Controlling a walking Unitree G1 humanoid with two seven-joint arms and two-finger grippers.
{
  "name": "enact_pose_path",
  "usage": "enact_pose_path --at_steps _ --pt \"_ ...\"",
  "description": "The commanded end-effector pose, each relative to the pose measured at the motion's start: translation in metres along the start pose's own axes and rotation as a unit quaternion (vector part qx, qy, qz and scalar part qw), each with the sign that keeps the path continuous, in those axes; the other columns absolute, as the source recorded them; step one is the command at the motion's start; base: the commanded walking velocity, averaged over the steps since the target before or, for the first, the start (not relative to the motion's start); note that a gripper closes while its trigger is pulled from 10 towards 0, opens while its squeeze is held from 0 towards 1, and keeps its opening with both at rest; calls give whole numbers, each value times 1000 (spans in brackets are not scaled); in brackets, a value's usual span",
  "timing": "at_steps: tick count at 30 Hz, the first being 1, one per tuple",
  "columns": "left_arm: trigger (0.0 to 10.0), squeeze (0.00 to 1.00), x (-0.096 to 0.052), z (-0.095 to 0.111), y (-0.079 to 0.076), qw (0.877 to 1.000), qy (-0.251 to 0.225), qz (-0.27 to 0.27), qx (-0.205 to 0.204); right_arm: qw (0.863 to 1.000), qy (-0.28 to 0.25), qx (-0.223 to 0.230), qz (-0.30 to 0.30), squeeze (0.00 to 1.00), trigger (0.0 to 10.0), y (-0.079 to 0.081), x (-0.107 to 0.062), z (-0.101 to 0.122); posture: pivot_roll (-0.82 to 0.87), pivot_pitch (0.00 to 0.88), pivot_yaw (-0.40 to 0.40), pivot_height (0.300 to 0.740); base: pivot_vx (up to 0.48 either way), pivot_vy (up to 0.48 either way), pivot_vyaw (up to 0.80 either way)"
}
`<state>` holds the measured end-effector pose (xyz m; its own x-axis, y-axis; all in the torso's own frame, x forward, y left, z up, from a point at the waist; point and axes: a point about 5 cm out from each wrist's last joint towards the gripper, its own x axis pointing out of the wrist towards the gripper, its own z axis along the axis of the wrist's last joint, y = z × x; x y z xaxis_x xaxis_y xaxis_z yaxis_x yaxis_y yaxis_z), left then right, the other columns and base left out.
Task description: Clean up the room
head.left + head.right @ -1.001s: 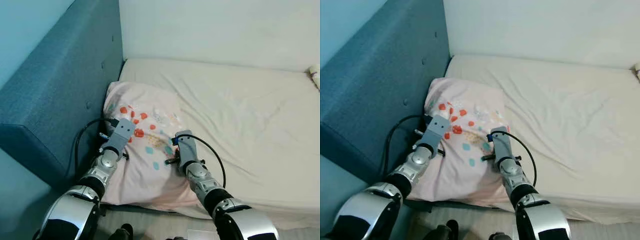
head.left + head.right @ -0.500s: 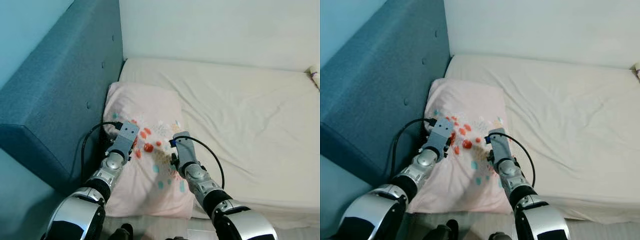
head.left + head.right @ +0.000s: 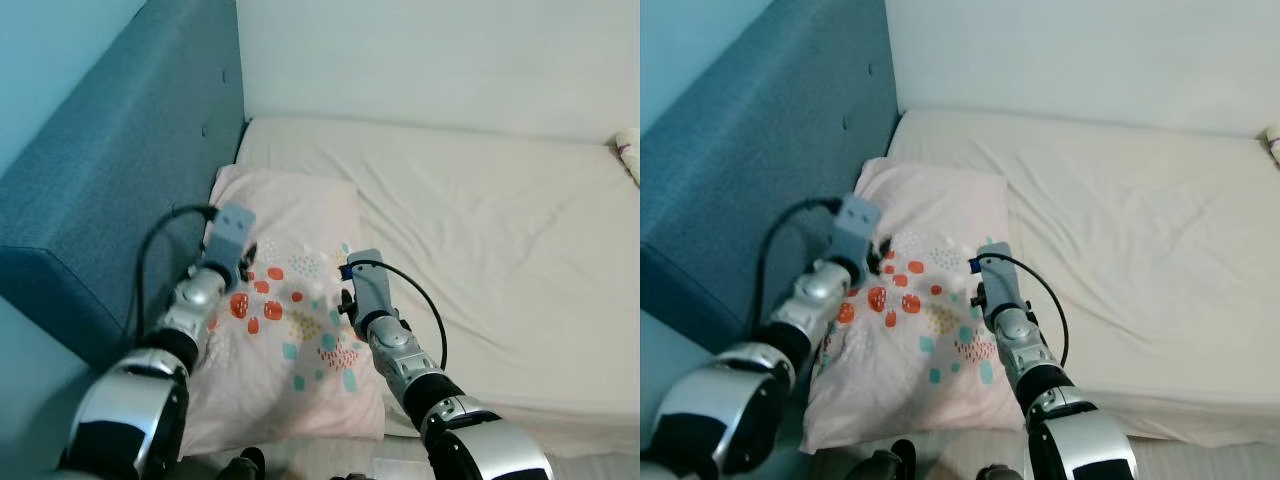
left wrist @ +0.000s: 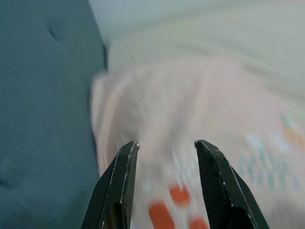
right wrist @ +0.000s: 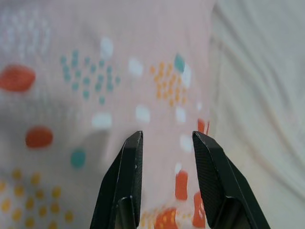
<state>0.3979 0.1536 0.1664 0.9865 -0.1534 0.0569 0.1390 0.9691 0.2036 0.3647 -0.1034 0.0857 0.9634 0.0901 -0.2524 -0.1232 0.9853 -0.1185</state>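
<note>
You are looking down at a pale pink pillow printed with red, teal and yellow spots [image 3: 290, 320], lying flat at the near left corner of a cream-sheeted mattress [image 3: 480, 240]. The pillow's left edge runs beside the teal upholstered headboard [image 3: 110, 190]; its far edge sits short of the white wall [image 3: 430, 60]. Your left gripper [image 4: 166, 145] hangs over the pillow's left side, near the headboard, with its two black fingers [image 4: 119, 183] spread apart and nothing between them; the view along it is blurred, showing pink fabric and orange spots beyond the tips. Your right gripper [image 5: 165, 136] is over the pillow's right portion, close to the edge where pink fabric meets the cream sheet, jaws likewise parted and holding nothing; whether the tips touch the fabric cannot be told. A black cable [image 3: 150, 255] loops from the left wrist, another [image 3: 425, 305] from the right. Part of a pale patterned object [image 3: 628, 150] shows at the far right edge of your view, too little of it to identify.
</note>
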Motion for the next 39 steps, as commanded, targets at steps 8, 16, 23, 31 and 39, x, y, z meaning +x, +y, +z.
enact_pose_path --at_steps 8,16,23,31,39 --pt "10000 0 -26 -31 12 995 7 38 -88 992 -117 22 -37 0 10000 -26 -22 9 8 45 -34 734 0 0 0" --pt "10000 0 -50 -38 -25 984 2 42 -173 989 -129 41 -65 0 10000 -36 -48 -10 15 0 -23 734 0 0 0" --pt "10000 0 -51 -30 -39 986 -11 7 -167 988 -126 46 -71 0 10000 -37 -52 -12 15 0 -12 734 0 0 0" --pt "10000 0 -57 -35 -47 991 21 -23 -130 989 -125 48 -67 0 10000 -37 -57 -9 9 0 -3 734 0 0 -300" --pt "10000 0 -61 -40 -51 992 51 -32 -107 991 -102 59 -63 0 10000 -39 -60 -17 8 0 -1 734 0 0 -474"
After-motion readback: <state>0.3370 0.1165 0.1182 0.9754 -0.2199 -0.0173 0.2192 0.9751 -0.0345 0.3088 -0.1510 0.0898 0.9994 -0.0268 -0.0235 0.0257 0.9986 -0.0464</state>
